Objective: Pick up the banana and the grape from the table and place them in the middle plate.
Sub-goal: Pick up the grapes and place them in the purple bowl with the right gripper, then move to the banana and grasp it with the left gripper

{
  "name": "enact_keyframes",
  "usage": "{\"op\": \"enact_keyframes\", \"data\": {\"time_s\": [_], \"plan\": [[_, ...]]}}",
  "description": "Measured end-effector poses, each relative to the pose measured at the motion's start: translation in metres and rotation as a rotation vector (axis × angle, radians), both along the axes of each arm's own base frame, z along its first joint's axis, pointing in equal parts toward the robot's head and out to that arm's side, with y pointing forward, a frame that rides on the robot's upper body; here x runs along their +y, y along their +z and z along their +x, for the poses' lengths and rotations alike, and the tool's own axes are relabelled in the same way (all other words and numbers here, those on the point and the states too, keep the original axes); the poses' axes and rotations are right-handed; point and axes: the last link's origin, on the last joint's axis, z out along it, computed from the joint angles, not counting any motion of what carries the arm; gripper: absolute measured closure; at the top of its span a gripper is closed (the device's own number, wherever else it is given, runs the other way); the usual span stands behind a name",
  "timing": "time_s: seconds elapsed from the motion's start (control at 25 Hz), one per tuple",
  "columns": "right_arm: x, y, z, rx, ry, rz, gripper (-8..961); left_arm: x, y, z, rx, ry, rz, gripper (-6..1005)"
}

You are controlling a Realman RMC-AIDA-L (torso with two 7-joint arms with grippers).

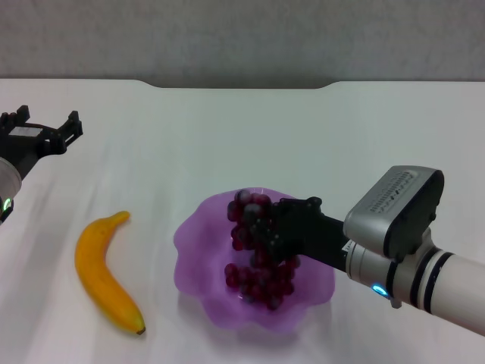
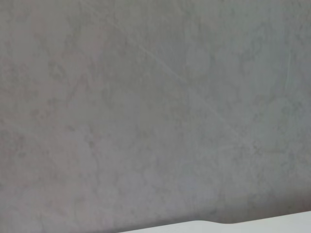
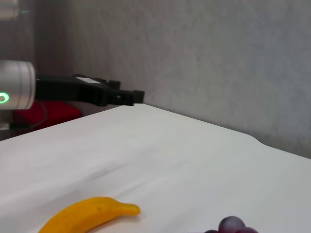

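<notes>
The grape (image 1: 258,282) bunch hangs lengthwise over the middle plate (image 1: 198,236), a translucent purple dish with a wavy rim, and its lower end reaches into the dish. My right gripper (image 1: 264,227) is opening on the bunch near its upper end, coming in from the right. In the right wrist view only a couple of grapes (image 3: 232,226) show. The banana (image 1: 102,277) lies on the table (image 1: 265,136) left of the plate, dark tip toward me; it also shows as the banana (image 3: 92,216) in the right wrist view. My left gripper (image 1: 47,121) hovers open at the far left, away from both.
The table's far edge has a dark notch (image 1: 239,85) before a grey wall. The left arm's gripper (image 3: 127,96) juts over the table's corner in the right wrist view. White tabletop stretches between the banana and the far edge.
</notes>
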Motion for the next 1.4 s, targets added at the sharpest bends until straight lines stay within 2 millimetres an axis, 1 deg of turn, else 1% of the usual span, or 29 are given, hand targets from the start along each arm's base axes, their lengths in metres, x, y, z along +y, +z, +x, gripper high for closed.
{"op": "enact_keyframes", "data": {"time_s": [0.36, 0.64, 0.72, 0.8, 0.84, 0.88, 1.0, 1.24, 1.32, 1.4], "plan": [[0.005, 0.004, 0.002, 0.003, -0.014, 0.016, 614, 0.0, 0.0, -0.001, 0.001, 0.001, 0.0, 122], [0.008, 0.005, 0.0, 0.003, -0.01, 0.022, 327, 0.0, 0.0, -0.001, 0.001, 0.001, 0.0, 122], [0.011, 0.008, -0.001, 0.003, -0.008, 0.039, 250, -0.001, 0.0, -0.001, 0.001, 0.002, 0.0, 122], [0.016, 0.018, -0.001, 0.009, -0.01, 0.078, 173, -0.001, 0.0, -0.001, 0.001, 0.003, 0.0, 122], [0.022, 0.03, 0.0, 0.017, -0.011, 0.128, 152, -0.001, 0.0, -0.001, 0.001, 0.003, 0.0, 122], [0.022, 0.03, 0.0, 0.017, -0.011, 0.128, 131, -0.001, 0.0, -0.001, 0.001, 0.003, 0.0, 122], [0.031, 0.053, 0.006, 0.008, -0.005, 0.223, 67, -0.001, 0.0, -0.002, 0.001, 0.004, -0.001, 122], [0.054, 0.106, 0.034, 0.002, -0.082, 0.414, 68, -0.001, -0.001, -0.001, -0.001, 0.004, -0.001, 123], [0.06, 0.126, 0.046, 0.01, -0.105, 0.482, 68, -0.001, -0.001, -0.001, -0.002, 0.004, -0.001, 123], [0.061, 0.143, 0.055, 0.06, -0.104, 0.545, 69, 0.0, -0.001, 0.0, -0.002, 0.002, -0.001, 123]]}}
